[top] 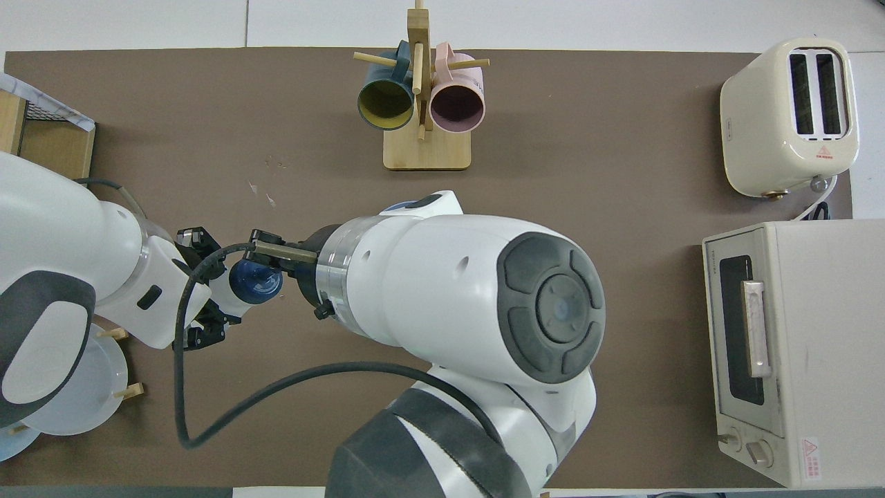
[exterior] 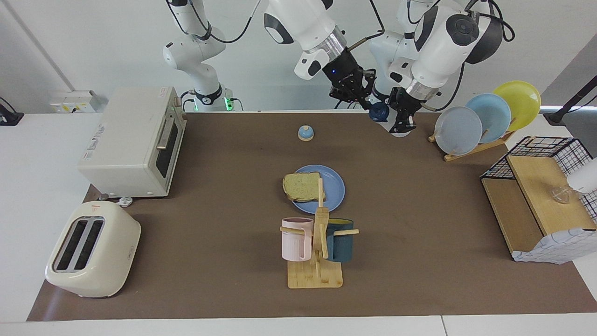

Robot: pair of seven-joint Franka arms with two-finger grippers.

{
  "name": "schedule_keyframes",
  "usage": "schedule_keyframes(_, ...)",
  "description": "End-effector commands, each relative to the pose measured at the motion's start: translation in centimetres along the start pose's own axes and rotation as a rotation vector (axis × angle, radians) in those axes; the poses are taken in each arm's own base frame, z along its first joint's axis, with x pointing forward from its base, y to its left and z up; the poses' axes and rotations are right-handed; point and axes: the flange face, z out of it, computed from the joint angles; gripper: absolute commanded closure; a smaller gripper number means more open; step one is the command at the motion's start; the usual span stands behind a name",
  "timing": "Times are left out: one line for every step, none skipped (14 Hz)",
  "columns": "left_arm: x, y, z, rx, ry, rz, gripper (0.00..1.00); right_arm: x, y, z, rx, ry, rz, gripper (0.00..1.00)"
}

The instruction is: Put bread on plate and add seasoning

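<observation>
The bread (exterior: 302, 186) lies on the blue plate (exterior: 334, 187) at the table's middle, overhanging the rim toward the right arm's end. In the overhead view the right arm hides both. My left gripper (exterior: 402, 125) is shut on the seasoning bottle (exterior: 400, 132) and holds it tilted in the air over the table's edge nearest the robots, beside the plate rack. The bottle's navy cap (exterior: 378, 112) points at my right gripper (exterior: 367, 99), which is just beside it. In the overhead view the cap (top: 254, 280) sits between my left gripper (top: 214, 297) and my right gripper (top: 259, 250).
A blue-domed bell (exterior: 305, 133) sits nearer to the robots than the plate. A mug tree (exterior: 317, 252) with two mugs stands farther away. A toaster oven (exterior: 133, 140) and toaster (exterior: 91, 249) are at the right arm's end. A plate rack (exterior: 485, 119) and wire shelf (exterior: 541, 196) are at the left arm's end.
</observation>
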Motion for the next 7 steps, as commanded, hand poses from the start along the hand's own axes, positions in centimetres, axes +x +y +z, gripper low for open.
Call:
schedule_keyframes(-0.2, 0.9, 0.0, 0.005, 0.009, 0.003, 1.0, 2.3, 0.8, -0.4, 0.023, 0.004, 0.082, 1.0)
schedule_keyframes(-0.1, 1.0, 0.0, 0.004, 0.01, 0.005, 1.0, 3.5, 1.3, -0.9, 0.04, -0.001, 0.136, 1.0)
schedule_keyframes(-0.1, 1.0, 0.0, 0.004, 0.01, 0.005, 1.0, 4.1, 1.6, -1.2, 0.061, -0.016, 0.175, 1.0)
schedule_keyframes(-0.1, 1.0, 0.0, 0.004, 0.01, 0.005, 1.0, 4.5, 1.8, -1.4, 0.07, -0.02, 0.19, 1.0)
schedule_keyframes(-0.1, 1.0, 0.0, 0.004, 0.01, 0.005, 1.0, 4.2, 2.4, -0.9, 0.055, -0.023, 0.183, 1.0)
schedule_keyframes(-0.1, 1.0, 0.0, 0.003, 0.01, 0.005, 1.0, 4.1, 2.9, -0.5, 0.055, -0.024, 0.213, 1.0)
schedule_keyframes(-0.1, 1.0, 0.0, 0.003, 0.01, 0.005, 1.0, 4.3, 2.8, -0.8, 0.068, -0.019, 0.249, 1.0)
